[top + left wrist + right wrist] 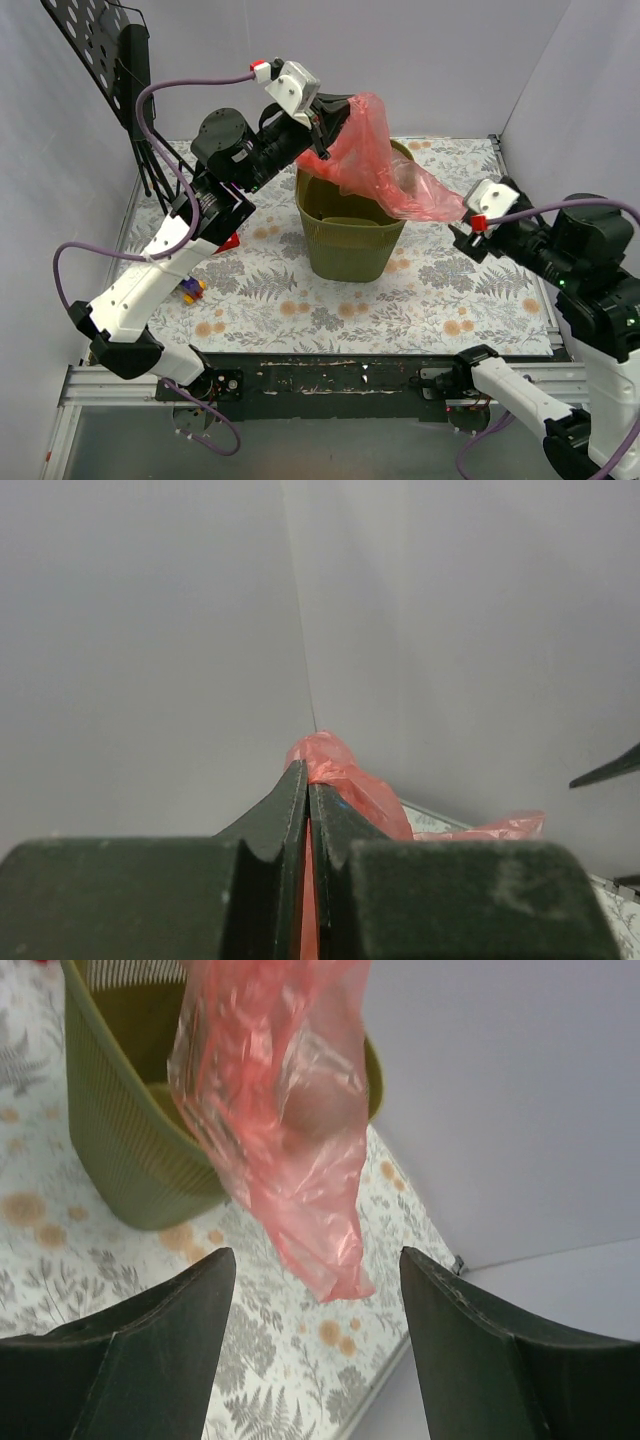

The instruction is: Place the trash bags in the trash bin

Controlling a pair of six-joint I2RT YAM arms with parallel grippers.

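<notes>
Red trash bag [375, 155] is clamped over the trash bin [345, 250] by left gripper [322, 127]; right gripper [318, 1260], seen parted only wrist-side, flanks its tail.

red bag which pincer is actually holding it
The left pincer, shut on the red trash bag; the right pincer is open, gripping nothing.

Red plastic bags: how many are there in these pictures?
1. The red plastic bag hangs over the olive-green mesh bin, pinched at one end by the left fingers, its loose tail near the open right fingers. More could lie hidden inside the bin.
</notes>
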